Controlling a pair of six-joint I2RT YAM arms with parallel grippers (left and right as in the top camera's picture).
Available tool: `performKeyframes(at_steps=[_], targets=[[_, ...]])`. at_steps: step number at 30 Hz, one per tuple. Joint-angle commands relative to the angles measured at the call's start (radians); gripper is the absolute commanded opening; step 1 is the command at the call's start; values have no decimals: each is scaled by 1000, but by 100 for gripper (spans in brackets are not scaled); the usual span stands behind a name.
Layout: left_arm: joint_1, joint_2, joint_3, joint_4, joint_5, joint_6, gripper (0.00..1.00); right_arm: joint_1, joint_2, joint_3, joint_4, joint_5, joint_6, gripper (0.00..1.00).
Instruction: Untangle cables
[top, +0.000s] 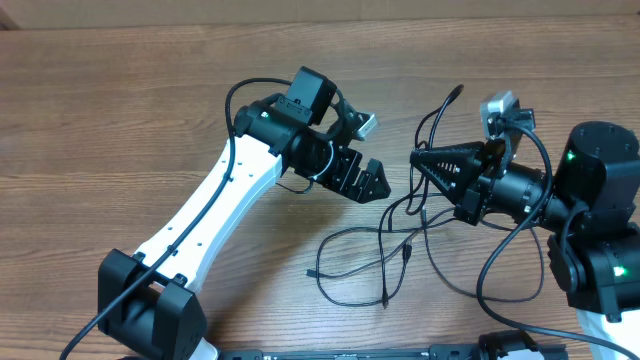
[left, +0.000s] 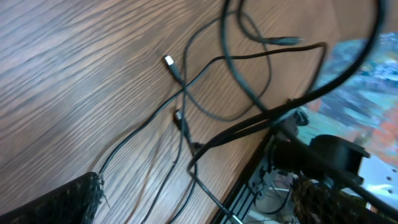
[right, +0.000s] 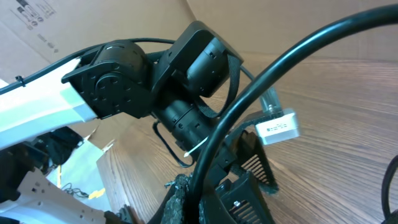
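The cables (top: 375, 245), thin black cords with small plug ends, lie in loose crossing loops on the desk (top: 120, 100) between the two arms. The right hand (top: 418, 158) is closed to a point. A strand seems to be pinched at its tips, though the overhead view is too small to be sure. Its wrist view shows a black cord arcing out from between its ribbed fingers. The left hand (top: 365, 190) is spread wide, holds nothing and hovers near the loops. The left arm (top: 215, 200), white-shelled with black joints, reaches diagonally over the wood-grain desk. The right arm (top: 600, 190) is black and folded, its hand pointing towards the left one.
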Motion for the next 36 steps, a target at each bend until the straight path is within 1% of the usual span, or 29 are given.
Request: performKeyframes(at_steps=[1,8,10,12,15,19,25,31,36], targets=[[-22,7,13,32,64,43,100,-1,-5,35,13,-61,-11,4],[-57,8,13,97,38,38,100,-1,-8,35,30,-137,-7,4],[-66,8,13,108,-12,9,99,-1,-8,35,38,-167,-7,4],[-74,8,13,119,-94,-56,100,-1,-8,35,53,-199,-7,4],[-76,8,13,123,-149,-107,99,-1,-8,35,65,-226,0,4],[-75,8,13,126,-209,-180,100,-1,-8,35,102,-327,1,4],[-76,8,13,157,-195,-231,99,-1,-8,35,114,-341,28,4],[-83,8,13,214,-50,-229,99,-1,-8,35,127,-364,30,4],[-103,8,13,234,-37,-230,100,-1,-8,35,132,-389,30,4]])
